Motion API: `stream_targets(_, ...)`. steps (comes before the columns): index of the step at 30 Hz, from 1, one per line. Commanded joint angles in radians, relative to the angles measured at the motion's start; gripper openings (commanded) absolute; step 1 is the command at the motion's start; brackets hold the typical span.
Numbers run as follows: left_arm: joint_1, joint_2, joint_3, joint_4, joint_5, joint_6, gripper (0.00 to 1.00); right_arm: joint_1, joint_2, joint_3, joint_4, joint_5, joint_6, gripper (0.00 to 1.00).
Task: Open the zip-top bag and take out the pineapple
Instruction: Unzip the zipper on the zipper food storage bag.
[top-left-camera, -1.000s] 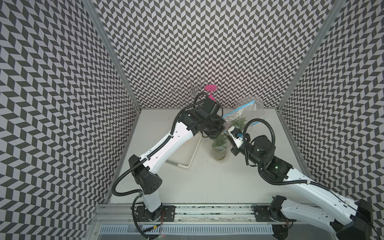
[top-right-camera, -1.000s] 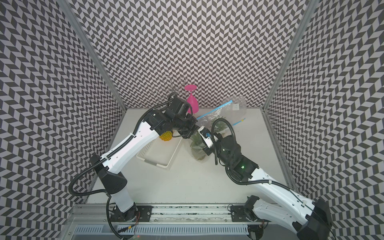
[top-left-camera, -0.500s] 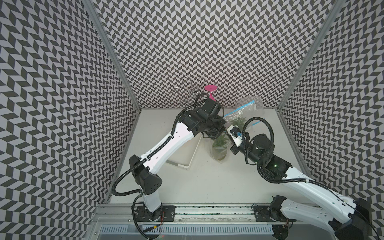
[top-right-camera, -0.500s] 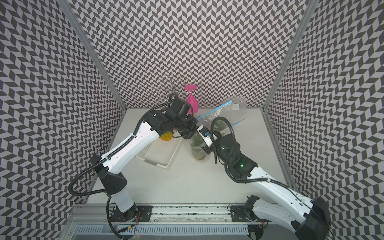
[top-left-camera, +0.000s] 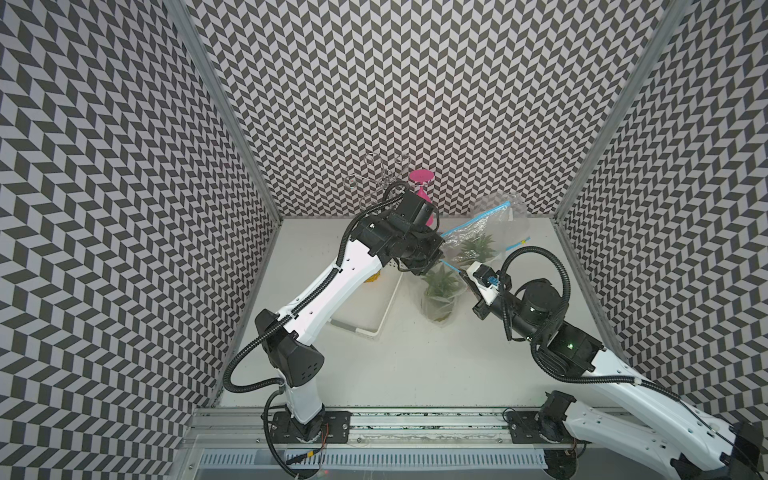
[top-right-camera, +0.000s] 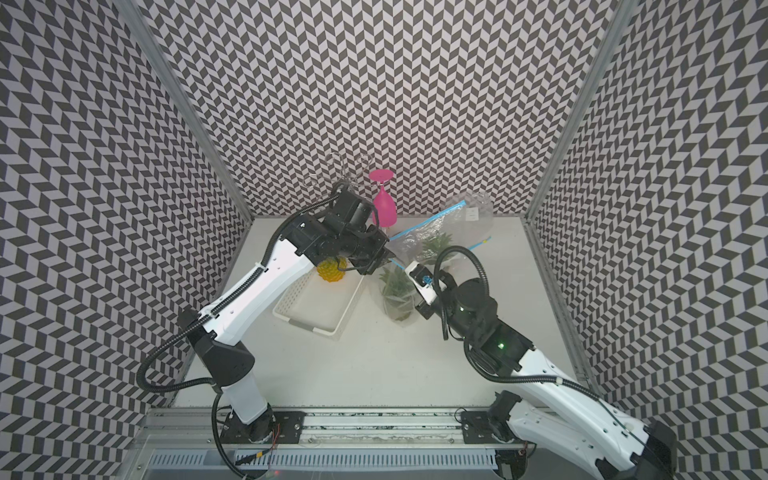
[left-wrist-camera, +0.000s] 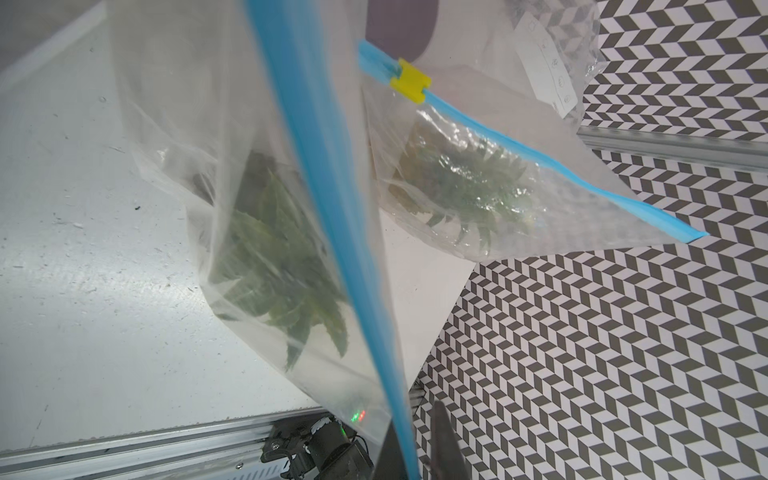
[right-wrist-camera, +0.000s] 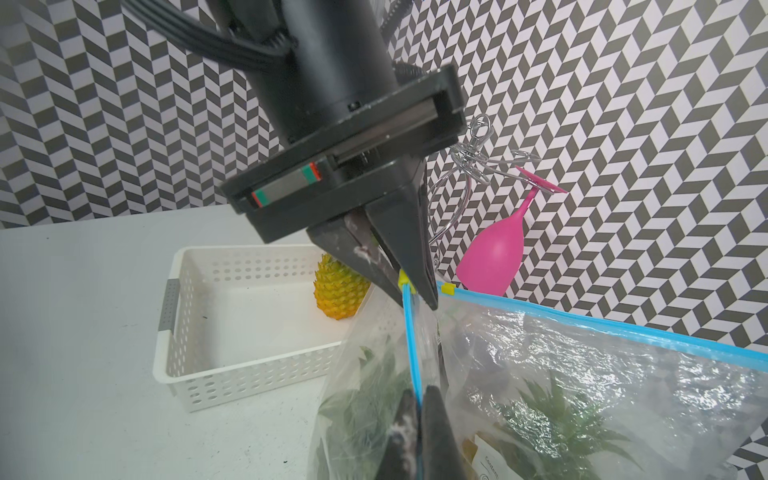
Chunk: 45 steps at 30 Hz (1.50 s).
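Zip-top bag (top-left-camera: 438, 303) is hung between the 2 tools over the middle of the counter (top-left-camera: 415, 374); whether its bottom rests on the surface cannot be told. The pineapple (top-left-camera: 442, 280) is seen inside it, green crown uppermost against the clear film. The left tool (right-wrist-camera: 409, 291) is clamped on the yellow slider (right-wrist-camera: 402, 286) at 1 end of the blue zip strip (right-wrist-camera: 411, 340). The right tool (right-wrist-camera: 419, 409) is pinched together on the same strip further along, so the strip is drawn into a taut straight line. Whether the seal is parted anywhere cannot be told.

Unzipping is judged to be the step in hand. The slider is best drawn straight along the strip's own line while the strip is anchored by the right tool. An off-axis pull is likely to twist the film or let the small slider slip from the pinch.

The film is thin, glossy and crinkled, and little stiffness is expected of it. The strip is a firmer ribbon and the slider a hard little block. The spiky leaves may catch at the mouth.

A 2nd bag (right-wrist-camera: 602, 374) of the same kind is seen just behind. A rigid white perforated basket (right-wrist-camera: 249, 374) is set beside, with a knobbly yellow pineapple (right-wrist-camera: 338, 293) in it. A smooth pink glass (right-wrist-camera: 494, 257) is upturned near the back wall.
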Motion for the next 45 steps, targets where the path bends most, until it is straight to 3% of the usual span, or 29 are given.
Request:
stream_targets(1,0.069,0.005,0.043,-0.01,-0.123,0.036,0.05,-0.003,-0.045,-0.003,-0.009,0.015,0.004,0.0)
stream_targets(20,0.31,0.055,0.091,0.022,-0.228,0.248,0.08,-0.003,-0.126,-0.008,-0.075,0.054,0.064,0.0)
stream_targets(29,0.276,0.046,0.062,0.061,-0.197,0.281,0.0,-0.005,-0.119,0.001,-0.085,0.007,0.07,0.0)
stream_targets(40,0.185,-0.054,-0.015,0.069,-0.135,0.233,0.0,-0.024,-0.018,0.044,-0.031,-0.084,0.073,0.0)
stream_targets(45,0.183,-0.078,-0.019,0.063,-0.168,0.231,0.0,-0.026,-0.038,0.044,-0.082,-0.065,0.079,0.0)
